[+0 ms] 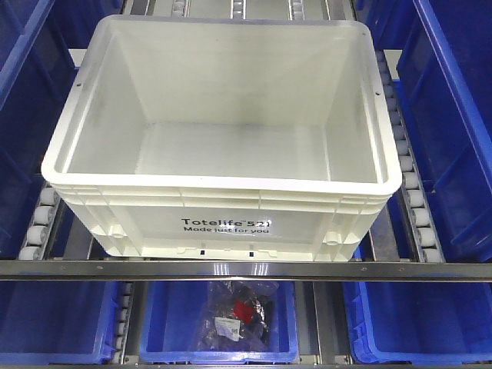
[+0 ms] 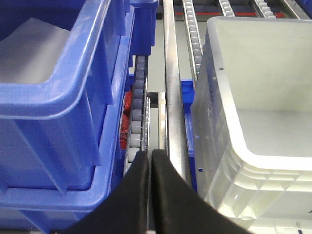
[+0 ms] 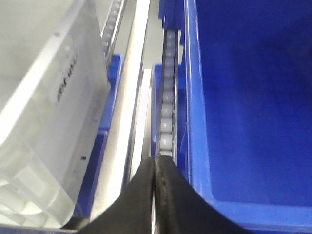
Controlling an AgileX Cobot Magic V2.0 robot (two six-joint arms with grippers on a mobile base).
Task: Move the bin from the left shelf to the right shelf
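White Totelife bin [image 1: 223, 154] sits on the roller shelf [image 1: 416, 201] — left gripper [image 2: 149, 163] and right gripper [image 3: 155, 168] flank it, both clenched empty.

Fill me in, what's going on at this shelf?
The empty white bin sits on the roller tracks between blue bins. The left gripper and the right gripper are both shut and hold nothing, each in front of the shelf on its own side of the white bin. Nothing grips it yet.
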